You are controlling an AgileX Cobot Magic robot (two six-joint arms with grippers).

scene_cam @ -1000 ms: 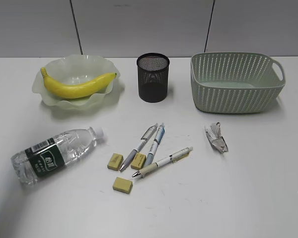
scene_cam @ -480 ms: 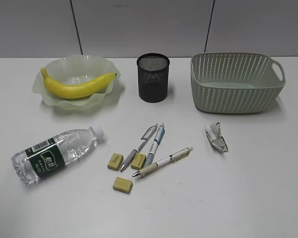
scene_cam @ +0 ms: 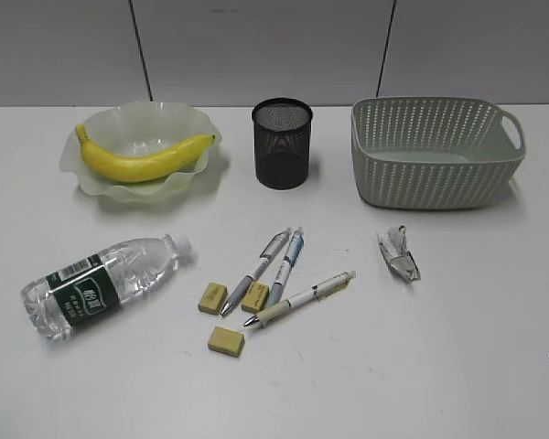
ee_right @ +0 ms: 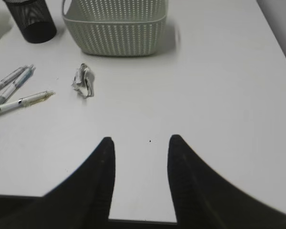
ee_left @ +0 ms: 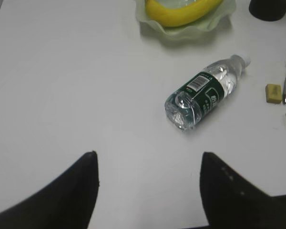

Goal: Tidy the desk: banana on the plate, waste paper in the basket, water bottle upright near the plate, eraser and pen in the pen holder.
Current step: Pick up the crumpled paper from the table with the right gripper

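With your left gripper [ee_left: 148,191] spread wide and empty and the right gripper [ee_right: 140,181] part-open and empty, take the water bottle [scene_cam: 101,283], lying lower left on the desk [scene_cam: 457,366], across its labelled middle; it looks smooth, rollable and probably squashy.

i'm seeing a grey panelled wall [scene_cam: 256,46] running across the back of the scene, and two thin dark lines [scene_cam: 141,50] are slanting down it.
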